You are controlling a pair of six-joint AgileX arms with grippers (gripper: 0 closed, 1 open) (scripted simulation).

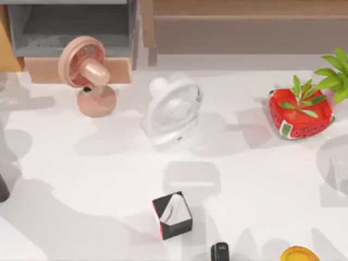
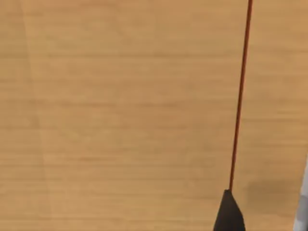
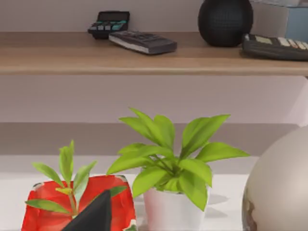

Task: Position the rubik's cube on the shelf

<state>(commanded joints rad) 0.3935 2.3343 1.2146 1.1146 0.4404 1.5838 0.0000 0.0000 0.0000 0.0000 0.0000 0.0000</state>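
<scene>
Left hand (image 2: 228, 214): close against a wooden panel (image 2: 120, 115); grip cannot be told.
Pink fan (image 1: 87, 70): bench (image 1: 65, 179), 10 o'clock.
White fan (image 1: 173, 109): centre.
Black box (image 1: 172, 215): 6 o'clock.
Rubik's cube: whereabouts cannot be told.
Shelf (image 1: 244, 32): 1 o'clock; plank carries remotes (image 3: 143, 42) and a black sphere (image 3: 225, 20).
Red pot (image 1: 300, 114): 3 o'clock.
Right hand (image 3: 94, 216): back from the red pot, facing the shelf; grip cannot be told.
Risk: hand brushing leaves; a crowded plank could let the cube nudge a remote.
</scene>
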